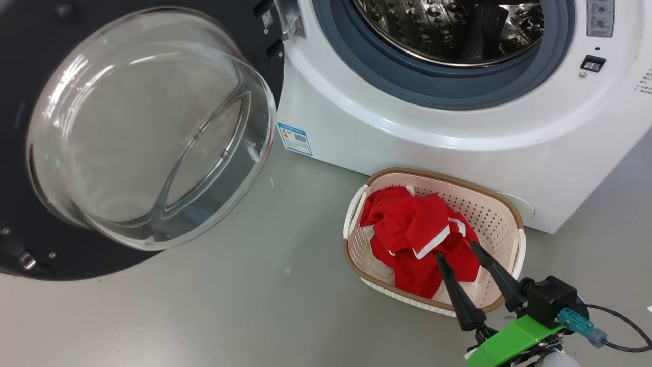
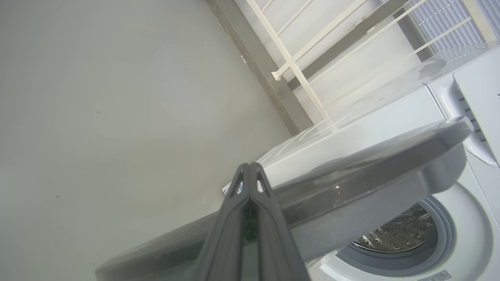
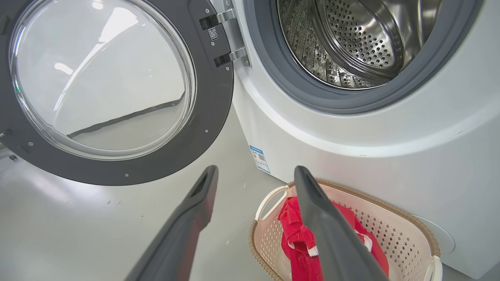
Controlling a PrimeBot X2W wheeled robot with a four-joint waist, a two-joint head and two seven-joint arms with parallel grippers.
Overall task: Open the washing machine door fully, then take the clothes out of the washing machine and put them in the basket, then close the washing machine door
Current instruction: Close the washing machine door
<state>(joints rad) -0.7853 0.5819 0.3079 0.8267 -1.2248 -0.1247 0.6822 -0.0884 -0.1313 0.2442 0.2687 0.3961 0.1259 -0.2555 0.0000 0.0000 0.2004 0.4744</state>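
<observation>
The washing machine door (image 1: 142, 132) stands swung wide open to the left, black frame around its clear glass bowl, also seen in the right wrist view (image 3: 105, 78). The washing machine (image 1: 458, 117) shows a bare steel drum (image 3: 359, 39). Red clothes (image 1: 417, 234) with white trim lie in the cream basket (image 1: 501, 214) on the floor before the machine. My right gripper (image 1: 456, 250) hangs open above the basket's near side, nothing between its fingers (image 3: 195, 218). My left gripper (image 2: 250, 171) is shut and empty, tips just outside the door's outer edge (image 2: 371, 156).
Grey floor (image 1: 254, 306) stretches to the left of the basket and under the door. A blue label sticker (image 1: 294, 138) marks the machine's lower front. A white rail frame (image 2: 297, 66) and a wall stand beyond the machine.
</observation>
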